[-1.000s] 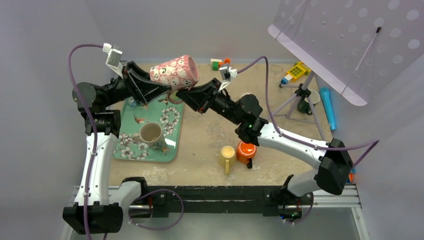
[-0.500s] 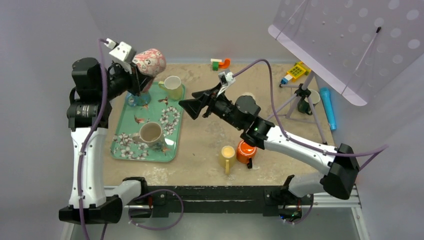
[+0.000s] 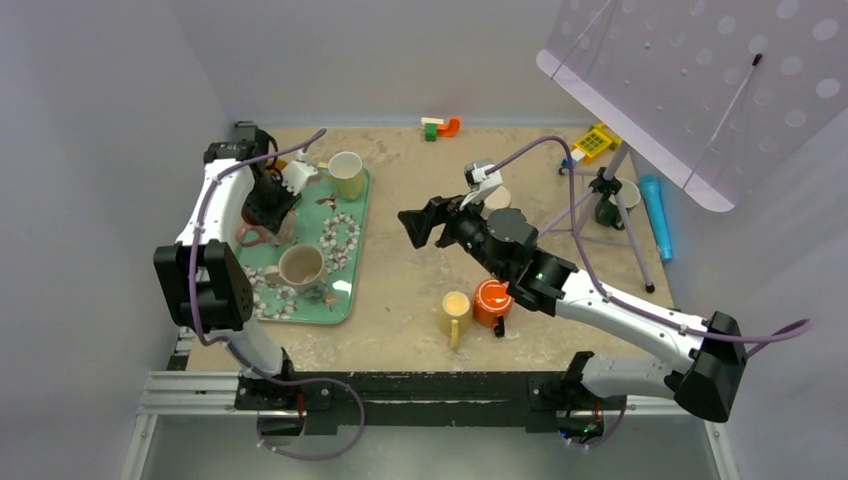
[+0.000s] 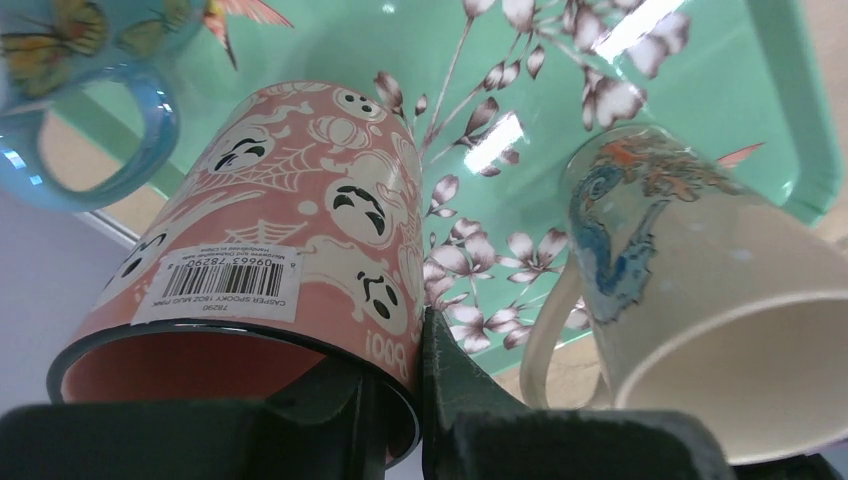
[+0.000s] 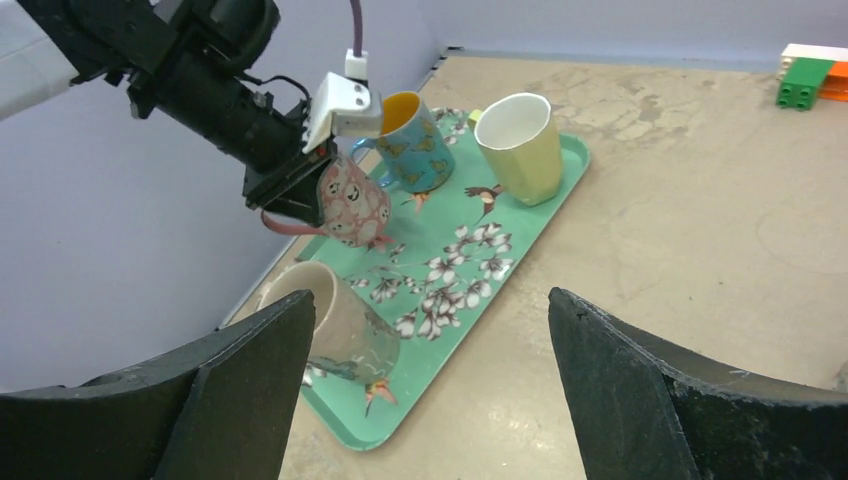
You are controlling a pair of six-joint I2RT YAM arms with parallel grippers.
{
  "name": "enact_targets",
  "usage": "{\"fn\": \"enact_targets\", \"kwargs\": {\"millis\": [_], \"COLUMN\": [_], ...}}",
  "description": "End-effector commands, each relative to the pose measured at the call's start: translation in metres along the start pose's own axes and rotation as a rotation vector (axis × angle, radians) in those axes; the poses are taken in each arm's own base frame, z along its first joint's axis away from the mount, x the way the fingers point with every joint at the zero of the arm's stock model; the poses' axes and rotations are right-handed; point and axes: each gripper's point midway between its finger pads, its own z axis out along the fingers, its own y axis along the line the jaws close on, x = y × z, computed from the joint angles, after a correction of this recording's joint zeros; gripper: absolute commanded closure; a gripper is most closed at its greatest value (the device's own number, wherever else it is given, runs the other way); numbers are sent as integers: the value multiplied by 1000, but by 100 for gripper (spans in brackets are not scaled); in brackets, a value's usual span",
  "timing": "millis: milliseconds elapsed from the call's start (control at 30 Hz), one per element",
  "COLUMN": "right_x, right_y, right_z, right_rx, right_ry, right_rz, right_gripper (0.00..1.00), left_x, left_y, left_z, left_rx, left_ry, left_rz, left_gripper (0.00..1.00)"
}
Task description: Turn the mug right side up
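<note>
Top: my left hand (image 3: 268, 197) pinches the pink mug (image 3: 254, 236) by its rim over the tray's (image 3: 340, 300) far-left part.
Left wrist: mug tilted, cream mug (image 4: 720, 330) just beside it. Could clip it.
Right wrist: my right hand (image 5: 430, 300) is spread and empty. The thin rim grip may slip.

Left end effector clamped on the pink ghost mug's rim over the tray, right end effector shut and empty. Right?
No: the right end effector is open, not shut, spread wide in the right wrist view. The left end effector does clamp the rim of the pink ghost mug over the tray.
</note>
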Motion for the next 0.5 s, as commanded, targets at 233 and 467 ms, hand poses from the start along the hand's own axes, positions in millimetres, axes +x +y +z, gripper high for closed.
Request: {"fn": "enact_targets", "kwargs": {"millis": [233, 467], "right_x": [14, 46], "right_y": [-88, -159], "right_z": [-14, -44], "right_rx": [333, 647], "right_ry": [55, 104], "right_rz": [-72, -126], "right_gripper": [6, 2], "left_x": [13, 11], "left_y": [40, 37], "left_z": [55, 59], "left_rx": [-102, -99], "left_ry": [108, 84], "left_rz": [101, 83], "left_gripper": [100, 69]}}
